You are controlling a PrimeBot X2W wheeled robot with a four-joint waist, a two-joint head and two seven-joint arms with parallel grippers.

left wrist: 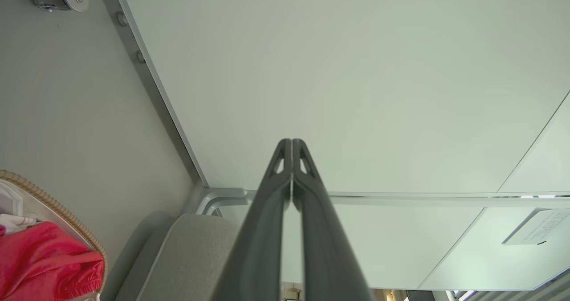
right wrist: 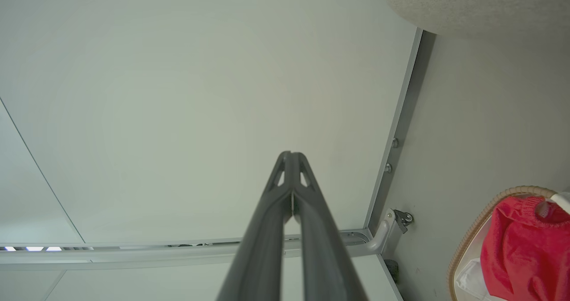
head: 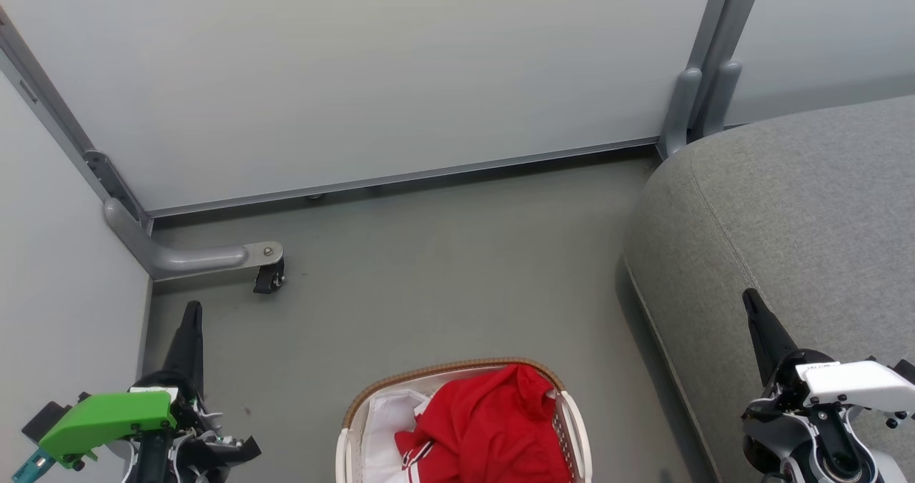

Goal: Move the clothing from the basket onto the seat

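Open grey floor lies ahead, hemmed by white panels in front and at my left, a castor foot in the corner, the seat with its rounded edge on my right. Both my left jaws and right jaws are pressed shut, empty. The basket sits low between them, the red clothing heaped inside

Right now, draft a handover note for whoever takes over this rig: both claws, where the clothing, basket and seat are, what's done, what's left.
Left claw: shut, empty, left of the basket.
Right claw: shut, empty, near the seat.
Red clothing lies in the basket beside a white sheet; basket on the floor, left of the seat.
Done: no clothing moved yet.
Left: open a claw, grasp the clothing, carry it to the seat.
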